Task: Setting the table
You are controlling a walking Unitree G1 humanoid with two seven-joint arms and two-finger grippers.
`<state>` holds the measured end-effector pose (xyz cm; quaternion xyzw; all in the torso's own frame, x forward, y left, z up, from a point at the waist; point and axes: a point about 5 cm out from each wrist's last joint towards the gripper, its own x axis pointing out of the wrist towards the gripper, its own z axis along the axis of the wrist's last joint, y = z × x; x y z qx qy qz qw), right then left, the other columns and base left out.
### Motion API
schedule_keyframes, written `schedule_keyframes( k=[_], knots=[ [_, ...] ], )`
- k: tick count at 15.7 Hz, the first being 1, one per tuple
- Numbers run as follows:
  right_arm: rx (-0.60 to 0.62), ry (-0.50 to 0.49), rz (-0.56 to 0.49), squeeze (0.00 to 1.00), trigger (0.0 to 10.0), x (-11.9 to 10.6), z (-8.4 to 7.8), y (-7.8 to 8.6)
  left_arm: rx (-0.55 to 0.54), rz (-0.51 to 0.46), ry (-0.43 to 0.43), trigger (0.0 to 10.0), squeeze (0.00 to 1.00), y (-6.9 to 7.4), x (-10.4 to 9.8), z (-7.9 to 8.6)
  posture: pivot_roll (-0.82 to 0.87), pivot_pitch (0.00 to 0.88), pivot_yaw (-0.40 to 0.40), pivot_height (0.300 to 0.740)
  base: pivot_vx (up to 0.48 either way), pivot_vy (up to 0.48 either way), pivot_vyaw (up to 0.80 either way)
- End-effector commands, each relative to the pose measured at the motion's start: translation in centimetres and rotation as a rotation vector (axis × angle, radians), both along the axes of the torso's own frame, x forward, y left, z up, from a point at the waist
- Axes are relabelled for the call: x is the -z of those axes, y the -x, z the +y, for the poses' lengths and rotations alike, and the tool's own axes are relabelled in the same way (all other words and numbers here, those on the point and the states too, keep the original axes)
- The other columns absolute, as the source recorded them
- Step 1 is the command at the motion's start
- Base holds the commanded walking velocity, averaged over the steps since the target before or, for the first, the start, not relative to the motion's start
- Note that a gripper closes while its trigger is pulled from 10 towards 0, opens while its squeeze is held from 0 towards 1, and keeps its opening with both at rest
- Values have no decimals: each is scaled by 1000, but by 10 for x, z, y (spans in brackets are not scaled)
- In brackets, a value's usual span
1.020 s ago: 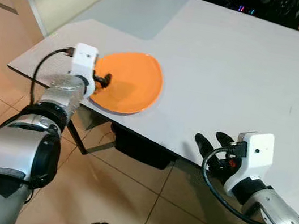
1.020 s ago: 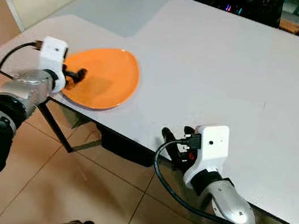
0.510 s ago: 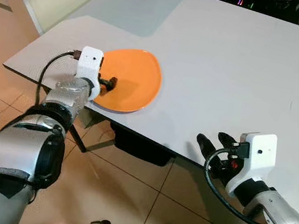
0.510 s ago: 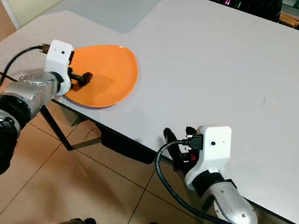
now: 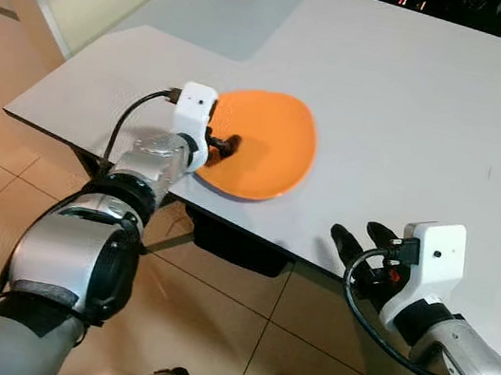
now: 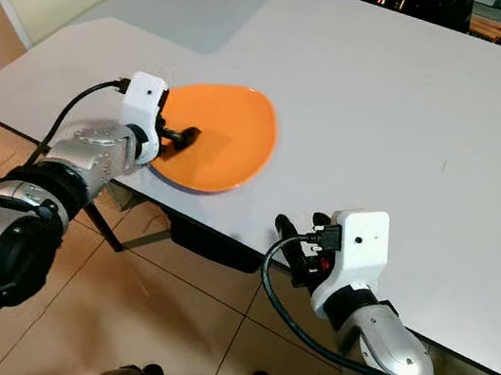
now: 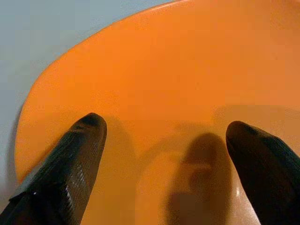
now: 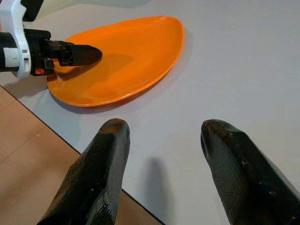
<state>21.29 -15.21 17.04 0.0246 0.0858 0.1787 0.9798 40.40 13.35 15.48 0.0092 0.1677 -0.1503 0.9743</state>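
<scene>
Plate (image 5: 268, 142), orange and slightly oval, lies flat on the grey table (image 5: 417, 110) close to its near edge, toward the left end, with its long axis running from near-left to far-right. The left gripper (image 5: 224, 143) reaches in from the near-left along that axis and sits over the plate's near-left rim; in the left wrist view one of its fingers (image 7: 70, 159) stands well apart from the other above the orange surface, so the claw is spread and pinching nothing. The right gripper (image 5: 360, 249) hangs at the table's near edge, well to the right of the plate, its fingers also spread and empty. The left arm is plainly the nearer one, so any further shifting of the plate probably falls to it.
</scene>
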Motion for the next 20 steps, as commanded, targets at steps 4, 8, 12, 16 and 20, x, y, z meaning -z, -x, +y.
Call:
schedule_keyframes(
  k=[4, 8, 12, 16, 20],
  knots=[
    [5, -1, 0, 0, 10000, -2, 0, 3, 33, 88, -41, 10000, 0, 8, 21, -6, -273, 204, 88, 740, 0, 0, 0],
    [29, -27, -26, 0, 10000, -3, -2, -10, -34, -33, 89, 10000, 0, -5, -14, -1, -224, 168, 84, 740, 0, 0, 0],
    [60, -45, -72, 0, 10000, -6, -8, -31, 25, -229, -11, 10000, 0, -13, -50, -1, -163, 76, 65, 740, 0, 0, 0],
    [153, -88, -132, 0, 10000, -11, -9, -60, -44, -571, -55, 10000, 0, -3, -88, -4, -88, 0, 51, 740, 0, 0, 0],
    [184, -131, -189, 0, 10000, -15, -2, -71, -121, -831, -63, 10000, 0, 38, -93, -2, -58, 0, 31, 740, 0, 0, 0]
  ],
)
